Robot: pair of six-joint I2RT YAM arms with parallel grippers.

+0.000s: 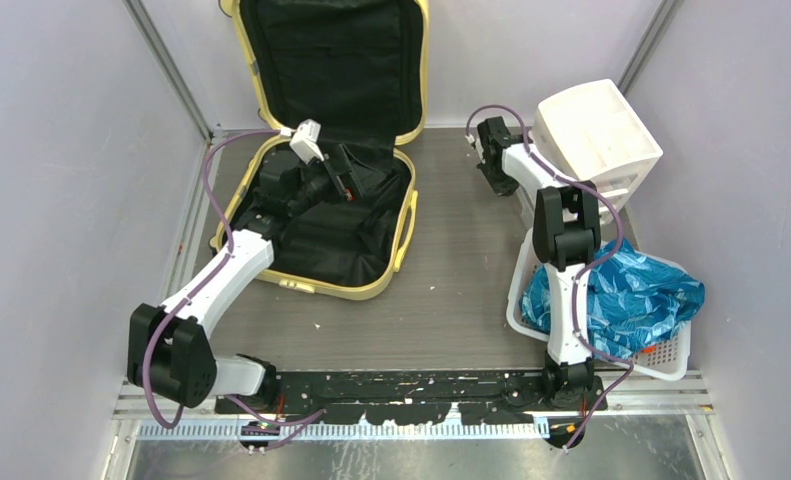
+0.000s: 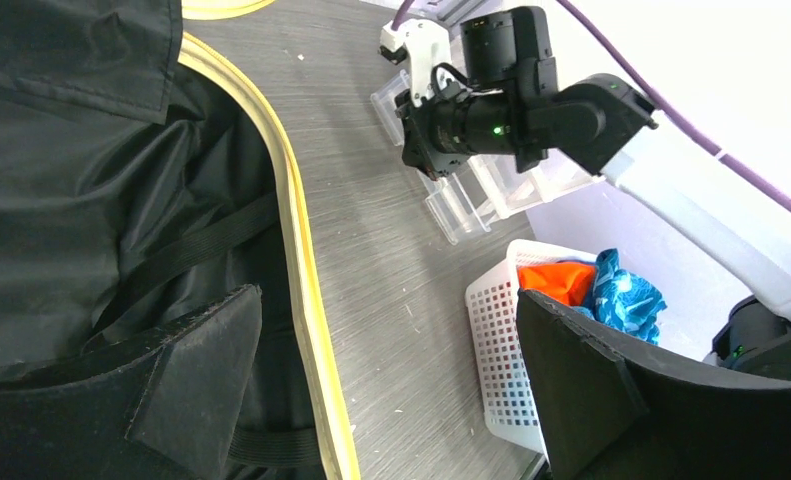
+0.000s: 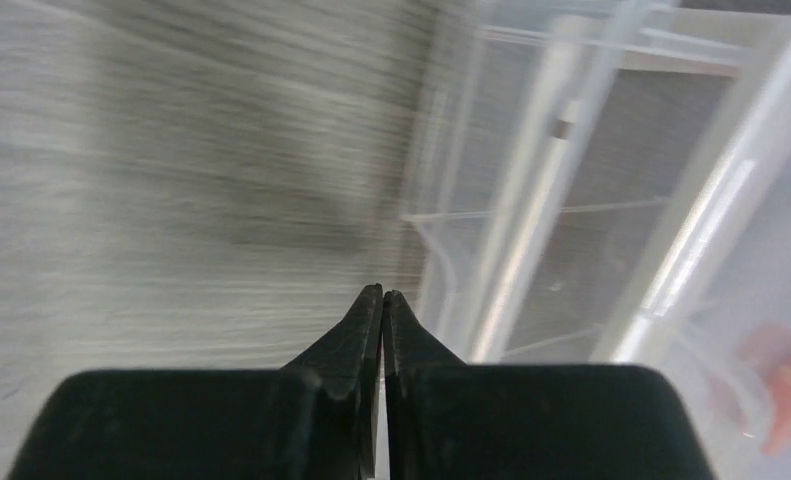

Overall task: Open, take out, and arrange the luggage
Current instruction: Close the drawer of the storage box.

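Soft, even light is filling the top view, the arms [image 1: 221, 280] throwing only faint shadows on the table [image 1: 461, 290]. The luggage [image 1: 351, 250] lining is reading as near-featureless black. In the right wrist view, motion blur is smearing the table and translucent drawers [image 3: 591, 200]; the right gripper [image 3: 382, 296] is showing sharp.

grey wood-grain tabletop [image 1: 461, 270] here, three things on it: the yellow luggage [image 1: 351, 250] lying open at back left, a white basket [image 1: 671, 360] near right, a white drawer bin [image 1: 596, 135] just behind the basket.
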